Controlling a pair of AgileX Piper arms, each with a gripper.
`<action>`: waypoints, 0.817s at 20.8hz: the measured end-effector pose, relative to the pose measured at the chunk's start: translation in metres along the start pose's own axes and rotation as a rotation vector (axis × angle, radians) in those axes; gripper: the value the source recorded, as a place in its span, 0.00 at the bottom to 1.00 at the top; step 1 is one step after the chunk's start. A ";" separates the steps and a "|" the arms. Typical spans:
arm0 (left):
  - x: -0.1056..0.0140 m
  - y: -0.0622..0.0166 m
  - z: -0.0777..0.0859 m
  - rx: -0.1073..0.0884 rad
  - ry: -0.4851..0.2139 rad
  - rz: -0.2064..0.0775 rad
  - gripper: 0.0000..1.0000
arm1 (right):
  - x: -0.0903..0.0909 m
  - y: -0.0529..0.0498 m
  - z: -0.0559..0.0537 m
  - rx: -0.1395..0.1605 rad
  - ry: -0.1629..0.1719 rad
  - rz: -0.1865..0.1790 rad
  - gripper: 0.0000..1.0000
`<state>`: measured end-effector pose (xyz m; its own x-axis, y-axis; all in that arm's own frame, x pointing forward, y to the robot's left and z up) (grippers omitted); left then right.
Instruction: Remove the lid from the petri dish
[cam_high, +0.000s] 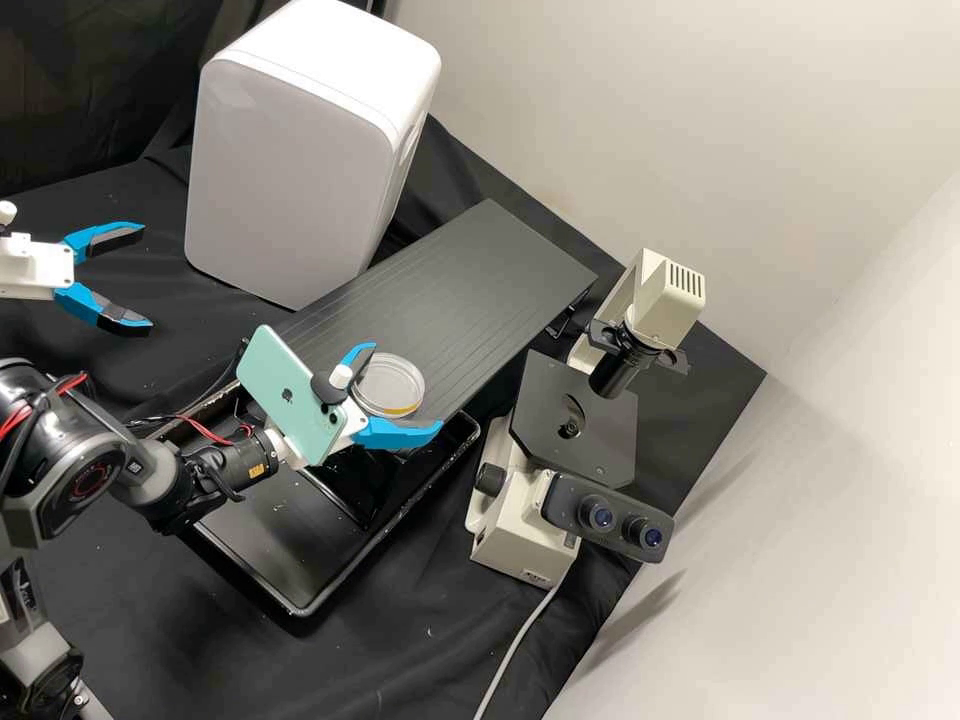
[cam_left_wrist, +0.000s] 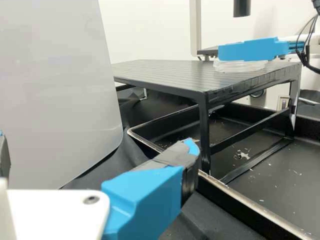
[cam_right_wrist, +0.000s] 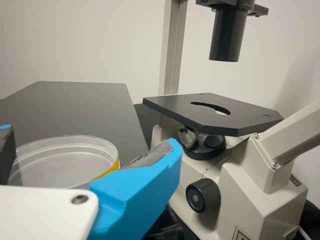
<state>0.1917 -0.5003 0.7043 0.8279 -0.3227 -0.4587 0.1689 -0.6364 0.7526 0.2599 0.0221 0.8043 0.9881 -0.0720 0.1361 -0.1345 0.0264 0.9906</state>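
Clear petri dish with a yellow strip on its side sits between the wide right fingers; left fingers also wide.

Our gripper has its fingers spread, one on each side of the clear dish, which sits on the black shelf at our twelve o'clock. At about two o'clock we see the microscope, its black stage under a dark tube.

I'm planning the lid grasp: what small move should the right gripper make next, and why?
Probably close the right gripper on the lid: its open fingers flank the petri dish on the black platform, so squeezing should come before any lift.
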 end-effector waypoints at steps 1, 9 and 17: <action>0.000 0.0000 0.000 0.000 0.000 0.000 1.00 | 0.000 0.000 0.000 0.000 0.000 0.000 1.00; 0.000 0.0000 0.000 0.000 0.000 0.000 1.00 | 0.000 -0.001 -0.002 0.001 0.006 -0.003 1.00; 0.000 0.0000 0.000 0.000 0.001 0.000 1.00 | -0.001 -0.001 -0.005 0.002 0.021 -0.006 1.00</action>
<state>0.1917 -0.5002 0.7044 0.8284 -0.3223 -0.4582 0.1690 -0.6361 0.7528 0.2590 0.0273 0.8026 0.9903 -0.0515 0.1293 -0.1282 0.0244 0.9914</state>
